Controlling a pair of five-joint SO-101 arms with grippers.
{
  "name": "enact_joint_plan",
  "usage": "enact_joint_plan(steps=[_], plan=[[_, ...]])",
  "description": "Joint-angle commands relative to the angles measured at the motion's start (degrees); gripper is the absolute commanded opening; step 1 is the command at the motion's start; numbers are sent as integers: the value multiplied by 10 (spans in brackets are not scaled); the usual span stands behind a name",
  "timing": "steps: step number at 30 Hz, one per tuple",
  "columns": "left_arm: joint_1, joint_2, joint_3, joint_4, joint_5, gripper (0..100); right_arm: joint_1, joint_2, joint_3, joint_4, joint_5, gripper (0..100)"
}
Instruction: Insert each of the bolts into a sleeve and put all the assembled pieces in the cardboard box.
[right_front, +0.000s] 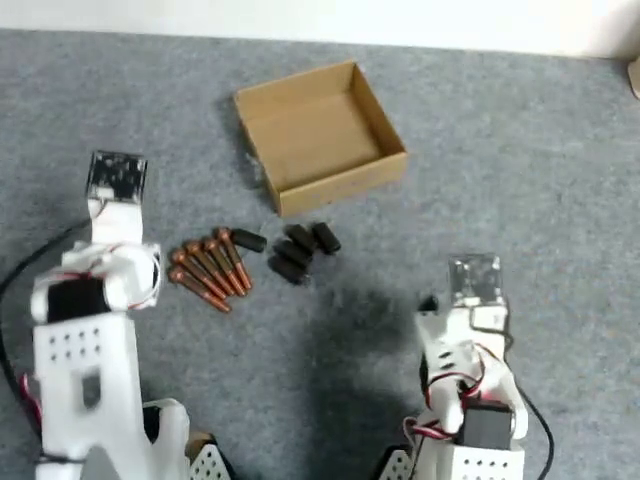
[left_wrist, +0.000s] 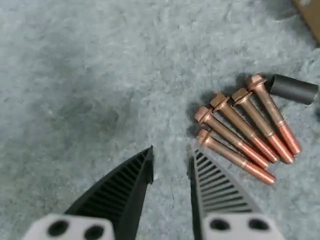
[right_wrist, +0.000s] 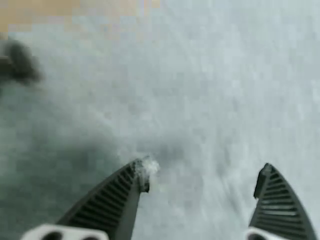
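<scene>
Several copper bolts (right_front: 210, 268) lie side by side on the grey carpet, and in the left wrist view the bolts (left_wrist: 245, 131) sit just off to one side of my fingertips. Black sleeves (right_front: 300, 250) lie to their right; one sleeve (left_wrist: 292, 89) touches a bolt head. The open cardboard box (right_front: 320, 135) stands behind them. My left gripper (right_front: 117, 170) (left_wrist: 171, 167) hangs left of the bolts, open by a narrow gap, holding nothing. My right gripper (right_front: 473, 275) (right_wrist: 202, 177) is open over bare carpet, right of the sleeves.
The box's near wall (right_front: 340, 185) stands close behind the sleeves. A blurred dark sleeve (right_wrist: 17, 62) and a box edge (right_wrist: 50, 10) show far off in the right wrist view. A pale strip borders the carpet at the back.
</scene>
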Motion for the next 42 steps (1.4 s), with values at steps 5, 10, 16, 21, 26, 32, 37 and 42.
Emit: enact_joint_plan(steps=[5,10,16,21,26,32,37,42], plan=[[107,26,-16,3,4,123,-66,269,-97,-133,-48,317],[127,26,23,-22,1,123,-129,496,-241,-136,-63,317],[133,27,101,-116,4,123,-199,659,-378,-136,-116,317],[126,28,138,-179,5,123,-215,728,-382,-136,-131,317],[122,31,143,-194,6,123,-214,771,-374,-136,-52,317],[111,31,158,-197,7,123,-214,795,-358,-138,-27,317],[73,28,154,-198,50,123,-214,795,-358,-138,-25,317],[50,27,156,-198,70,123,-216,795,-377,-145,-25,317]])
